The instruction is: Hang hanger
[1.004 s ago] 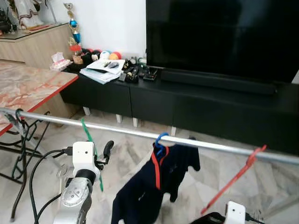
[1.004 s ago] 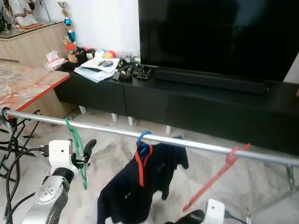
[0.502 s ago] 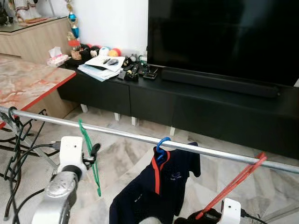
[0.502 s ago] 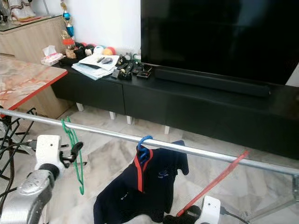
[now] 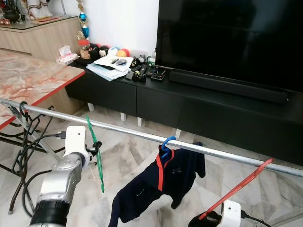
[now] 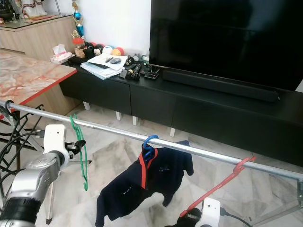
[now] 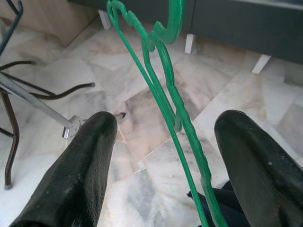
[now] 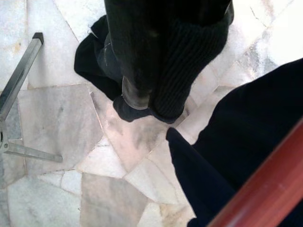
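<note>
A green hanger (image 5: 97,161) hangs by its hook on the silver rail (image 5: 132,135), towards the rail's left end. My left gripper (image 5: 96,150) is open beside it. In the left wrist view the green hanger (image 7: 165,94) runs between the two black fingers (image 7: 90,156) without touching them. A red hanger (image 5: 236,189) is hooked over the rail at the right and slants down to my right gripper (image 5: 204,220). In the right wrist view that gripper (image 8: 151,101) looks shut, and the red hanger (image 8: 265,194) passes beside it.
A navy shirt (image 5: 161,189) on a blue hanger (image 5: 165,143) hangs mid-rail. A black TV cabinet (image 5: 213,109) with a large TV (image 5: 227,38) stands behind. A marble table (image 5: 28,85) is at the left, with the rack's legs and cables (image 5: 23,137) below it.
The view has shifted. My left arm has reached forward a little beside the green hanger. Both hangers stay on the rail.
</note>
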### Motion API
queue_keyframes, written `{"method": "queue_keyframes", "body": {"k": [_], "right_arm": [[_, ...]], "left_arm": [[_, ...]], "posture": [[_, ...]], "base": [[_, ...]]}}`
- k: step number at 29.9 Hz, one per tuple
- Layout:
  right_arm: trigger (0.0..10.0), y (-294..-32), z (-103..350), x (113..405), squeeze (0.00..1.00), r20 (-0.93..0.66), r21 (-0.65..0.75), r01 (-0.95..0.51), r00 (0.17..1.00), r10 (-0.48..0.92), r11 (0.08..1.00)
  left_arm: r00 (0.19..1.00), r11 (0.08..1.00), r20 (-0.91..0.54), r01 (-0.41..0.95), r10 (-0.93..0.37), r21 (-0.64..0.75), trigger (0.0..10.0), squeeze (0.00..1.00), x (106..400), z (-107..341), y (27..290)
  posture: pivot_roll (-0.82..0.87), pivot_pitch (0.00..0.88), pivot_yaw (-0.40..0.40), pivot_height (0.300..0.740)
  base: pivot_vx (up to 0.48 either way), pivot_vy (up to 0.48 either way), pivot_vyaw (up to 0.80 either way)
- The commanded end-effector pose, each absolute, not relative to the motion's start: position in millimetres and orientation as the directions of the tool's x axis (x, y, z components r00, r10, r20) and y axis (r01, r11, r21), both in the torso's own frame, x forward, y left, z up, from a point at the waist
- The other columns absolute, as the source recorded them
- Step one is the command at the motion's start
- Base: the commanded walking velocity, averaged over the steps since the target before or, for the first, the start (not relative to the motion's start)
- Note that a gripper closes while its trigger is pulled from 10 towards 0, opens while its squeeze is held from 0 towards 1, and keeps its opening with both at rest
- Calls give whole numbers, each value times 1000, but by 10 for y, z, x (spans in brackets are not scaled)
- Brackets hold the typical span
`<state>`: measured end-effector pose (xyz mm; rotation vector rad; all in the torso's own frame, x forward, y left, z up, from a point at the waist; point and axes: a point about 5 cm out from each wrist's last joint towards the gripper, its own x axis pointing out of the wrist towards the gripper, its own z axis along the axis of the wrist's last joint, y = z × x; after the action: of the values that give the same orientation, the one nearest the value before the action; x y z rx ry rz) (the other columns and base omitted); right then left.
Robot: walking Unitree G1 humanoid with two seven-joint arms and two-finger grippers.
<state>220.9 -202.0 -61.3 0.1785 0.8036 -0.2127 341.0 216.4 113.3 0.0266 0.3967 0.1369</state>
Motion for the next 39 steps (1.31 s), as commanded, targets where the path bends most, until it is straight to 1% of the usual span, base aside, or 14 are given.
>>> {"method": "queue_keyframes", "body": {"k": [1,3,7,13,15,17,19,20,21,30,39], "right_arm": [[10000,-2036,-564,2282,0,-713,73,243,691,-120,967],[10000,-2044,-563,2282,0,-714,69,241,690,-121,968],[10000,-2063,-558,2285,0,-713,65,245,689,-127,967],[10000,-2075,-554,2288,0,-712,60,242,690,-128,968],[10000,-2083,-553,2286,0,-712,57,241,690,-130,969],[10000,-2088,-553,2284,0,-712,52,238,690,-131,970],[10000,-2091,-554,2282,0,-712,51,236,690,-130,970],[10000,-2091,-556,2278,0,-713,54,240,689,-131,969],[10000,-2090,-557,2277,0,-713,54,241,689,-131,969],[10000,-2082,-563,2270,0,-715,57,233,688,-123,971],[10000,-2081,-571,2258,0,-717,55,231,686,-122,971]], "left_arm": [[912,984,-370,-150,174,93,10000,0,3448,1154,2219],[907,983,-378,-161,184,93,10000,0,3481,1142,2219],[900,984,-399,-169,174,47,10000,0,3540,1085,2182],[894,982,-408,-183,185,45,10000,0,3594,1037,2156],[900,979,-387,-198,200,45,10000,0,3618,1055,2150],[921,980,-337,-200,195,19,10000,0,3665,1120,2121],[922,979,-332,-205,197,13,10000,0,3670,1121,2115],[922,977,-328,-213,208,21,2196,0,3671,1116,2118],[921,977,-328,-214,209,22,0,0,3672,1112,2117],[912,980,-359,-195,196,41,0,0,3649,1003,2081],[914,981,-357,-190,193,43,0,0,3640,972,2060]], "posture": [[185,0,-30,740],[183,0,-31,740],[167,0,-38,740],[160,0,-41,740],[157,0,-41,740],[154,0,-41,740],[153,0,-40,740],[148,0,-37,740],[148,0,-37,740],[148,0,-34,740],[147,0,-30,740]], "base": [[0,0,0],[0,0,0],[0,0,0],[0,0,0],[0,0,0],[0,0,0],[0,0,0],[0,0,0],[0,0,0],[0,0,0],[0,0,0]]}}
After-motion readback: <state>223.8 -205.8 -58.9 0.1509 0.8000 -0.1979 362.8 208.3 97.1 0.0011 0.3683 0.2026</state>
